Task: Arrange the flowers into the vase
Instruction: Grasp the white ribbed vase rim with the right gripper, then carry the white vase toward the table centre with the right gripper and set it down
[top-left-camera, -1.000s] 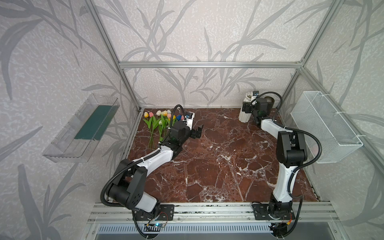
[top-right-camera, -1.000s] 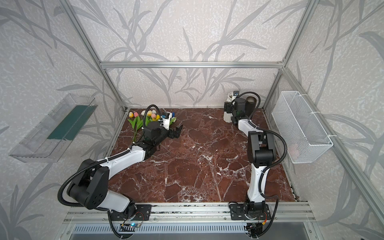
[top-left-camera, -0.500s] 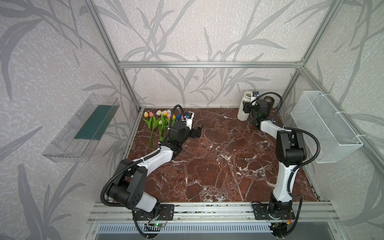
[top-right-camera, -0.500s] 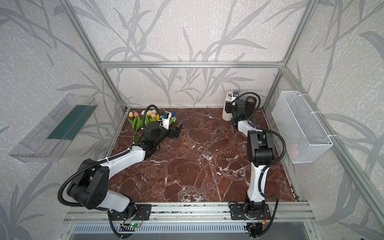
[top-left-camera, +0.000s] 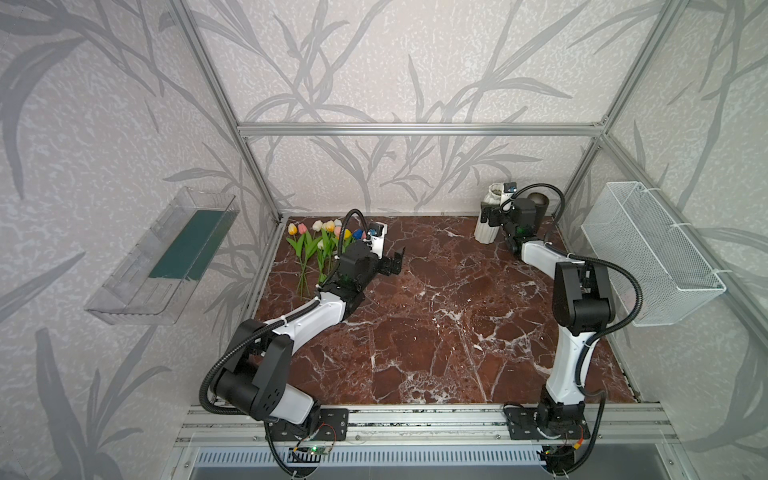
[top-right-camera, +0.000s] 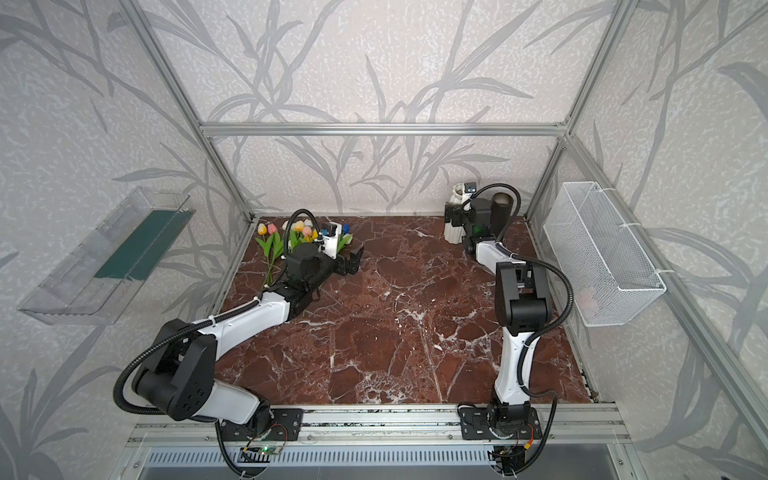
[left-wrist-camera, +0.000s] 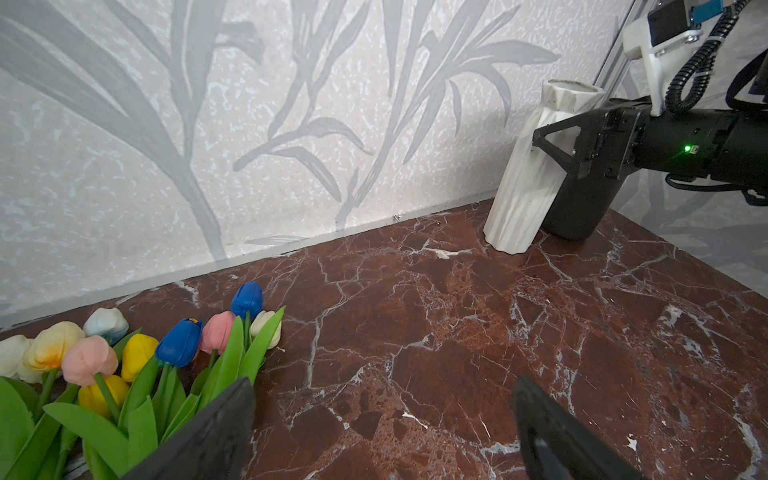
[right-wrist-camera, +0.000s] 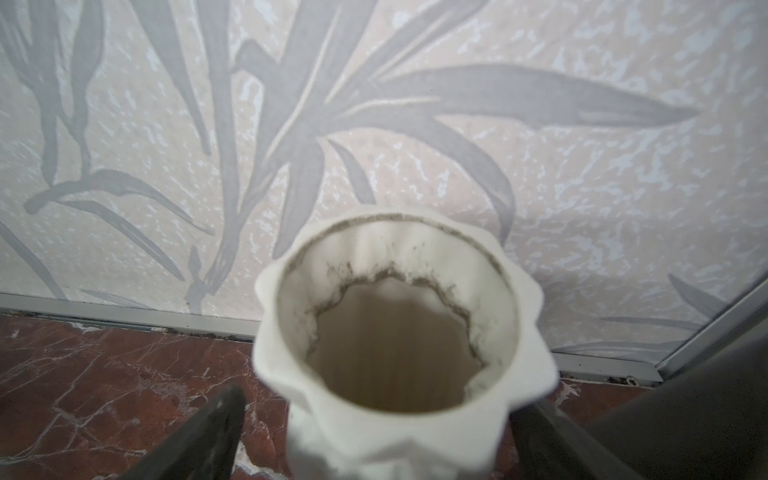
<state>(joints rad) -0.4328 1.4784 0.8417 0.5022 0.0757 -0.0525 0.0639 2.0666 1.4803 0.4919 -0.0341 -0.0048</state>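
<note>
The flowers (left-wrist-camera: 137, 361) all lay in one loose bunch on the marble table (top-left-camera: 436, 316), in its far left corner, heads toward the back wall. They were yellow, pink, cream and two blue tulips (soft, rubbery-looking fakes, I'd say), with broad green leaves and thin stems trailing toward the near edge.

Not one stem was in the vase (right-wrist-camera: 274, 316), which stood well apart from them in the far right corner. It was white and ribbed, its mouth empty and ringed inside with a dirty tide-mark. To my eye the job was barely begun, with every flower yet to be carried across.

Just beside the vase, touching or nearly so, stood a dark cylindrical pot (left-wrist-camera: 577, 208). The right gripper (right-wrist-camera: 384, 401) straddled the vase's body below the rim. Its jaws were spread wide, and bare marble showed between one finger and the vase wall, so it was not clamping anything. The left gripper (top-left-camera: 395, 262) hovered just beside the bunch, jaws wide apart and holding nothing, one finger overlapping the leaves in the wrist view.
</note>
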